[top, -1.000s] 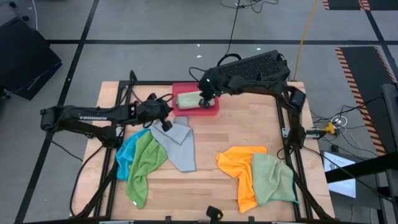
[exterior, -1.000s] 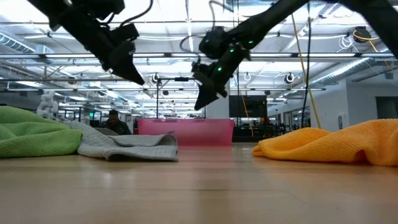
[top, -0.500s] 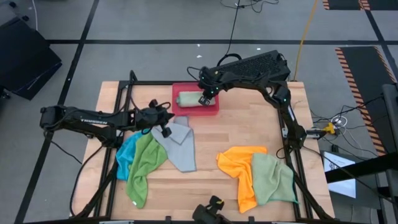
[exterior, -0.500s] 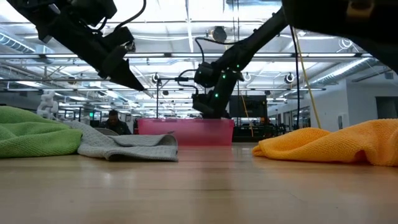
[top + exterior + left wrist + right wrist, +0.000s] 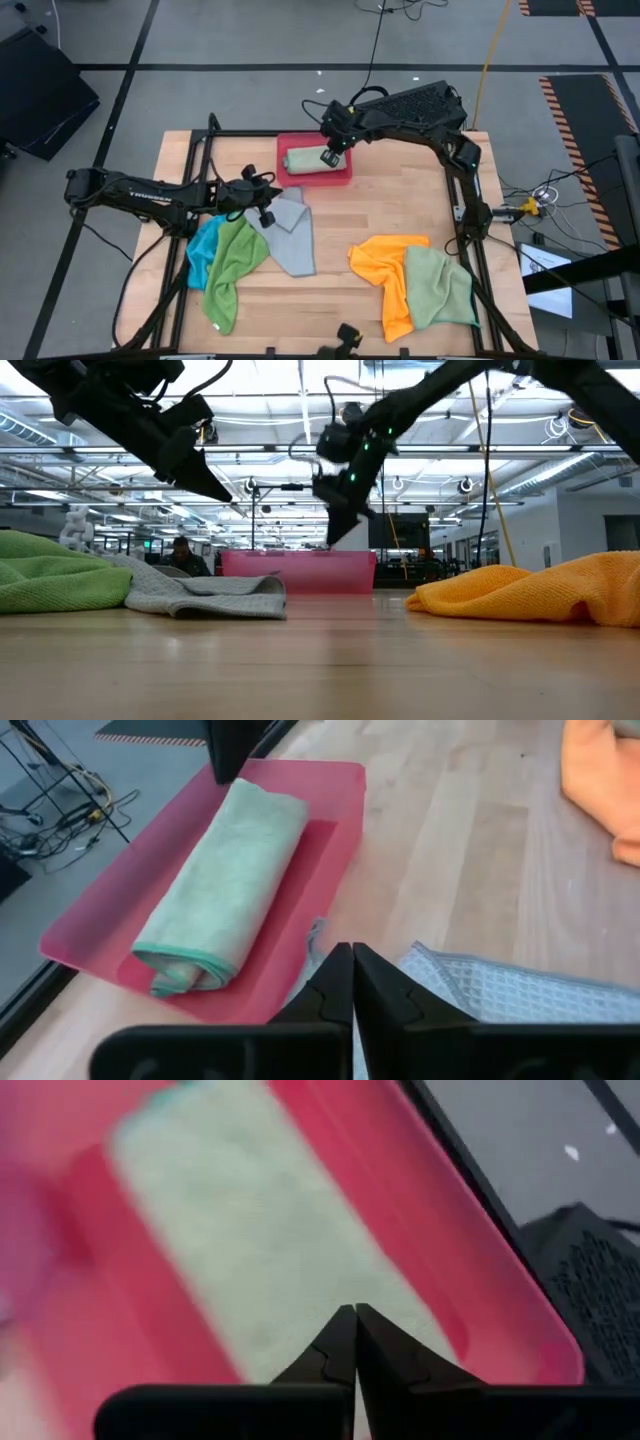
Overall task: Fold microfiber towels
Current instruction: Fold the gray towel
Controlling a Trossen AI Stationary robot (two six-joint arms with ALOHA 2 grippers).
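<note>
A pale green towel lies folded into a long bundle in the pink-red tray at the table's far edge. My right gripper is shut and points down just above the bundle's right end; in the low view its tip stands a little above the tray's rim. My left gripper is shut and hovers over the far corner of the crumpled grey towel. Blue and green towels lie heaped beside the grey one.
An orange towel and a light green towel lie crumpled at the near right. Bare wood shows in the table's middle. A dark frame rail runs along the table's right side. Beyond the far edge, the room shows a seated person.
My right gripper dipped toward the folded towel in the tray and has risen again, staying shut. My left gripper has shifted a little toward the near edge and sunk slightly over the grey towel. No towel has moved.
</note>
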